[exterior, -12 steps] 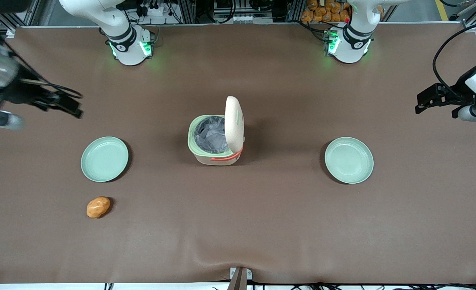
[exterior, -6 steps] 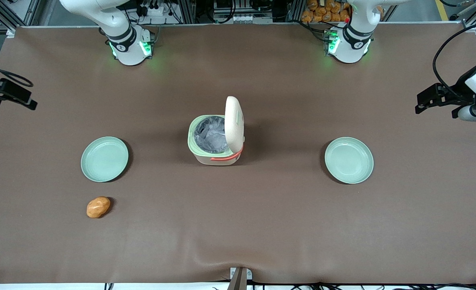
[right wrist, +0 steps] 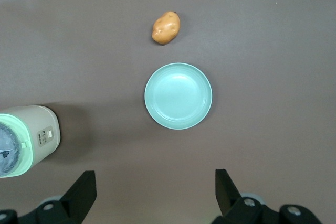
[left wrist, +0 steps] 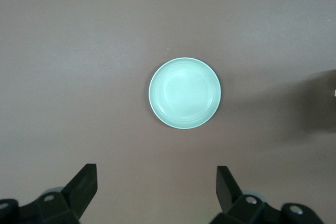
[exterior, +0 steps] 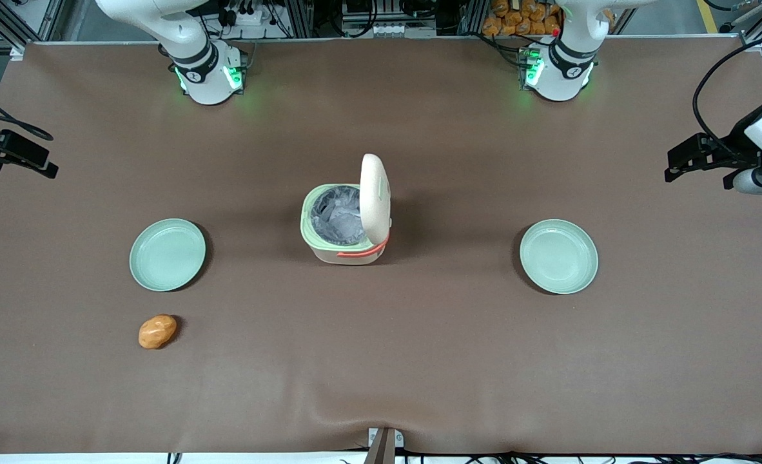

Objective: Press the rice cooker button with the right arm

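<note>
The cream rice cooker [exterior: 345, 225] stands at the middle of the table with its lid [exterior: 375, 200] raised upright and the silvery inner pot showing. In the right wrist view the rice cooker [right wrist: 29, 139] shows a small button panel [right wrist: 47, 135] on its side wall. My right arm's gripper [exterior: 38, 162] hangs at the working arm's end of the table, far from the cooker and well above the cloth. The gripper [right wrist: 155, 176] is open, with its black fingers [right wrist: 84, 187] wide apart and nothing between them.
A mint-green plate [exterior: 167, 254] lies between the gripper and the cooker, also seen as the plate [right wrist: 178, 96] under the wrist camera. An orange-brown potato [exterior: 157, 330] lies nearer the front camera than that plate. A second plate [exterior: 558, 256] lies toward the parked arm's end.
A second ago the gripper was closer to the cooker; it has pulled back toward the working arm's end of the table and has hardly moved in the last half second.
</note>
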Robot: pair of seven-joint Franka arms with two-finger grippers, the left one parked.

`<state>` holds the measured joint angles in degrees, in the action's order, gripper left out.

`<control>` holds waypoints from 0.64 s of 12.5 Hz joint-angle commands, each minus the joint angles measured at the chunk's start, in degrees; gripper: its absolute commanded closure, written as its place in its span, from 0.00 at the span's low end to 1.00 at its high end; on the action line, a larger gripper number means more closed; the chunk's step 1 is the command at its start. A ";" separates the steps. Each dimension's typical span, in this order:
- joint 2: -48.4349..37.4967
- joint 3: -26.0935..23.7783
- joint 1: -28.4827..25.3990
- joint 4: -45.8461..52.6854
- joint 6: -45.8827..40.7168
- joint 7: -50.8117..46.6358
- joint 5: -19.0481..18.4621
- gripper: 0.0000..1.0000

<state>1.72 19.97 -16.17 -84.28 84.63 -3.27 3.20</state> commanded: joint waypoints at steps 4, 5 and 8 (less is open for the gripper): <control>-1.90 -1.07 0.18 -1.67 0.80 0.81 -1.09 0.00; -1.81 -1.07 0.26 -1.59 0.80 0.81 -1.18 0.00; -1.63 -0.99 0.27 -1.67 0.36 4.05 -1.18 0.00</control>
<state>1.59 19.52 -16.19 -84.59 84.81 -1.26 3.06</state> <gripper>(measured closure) 0.000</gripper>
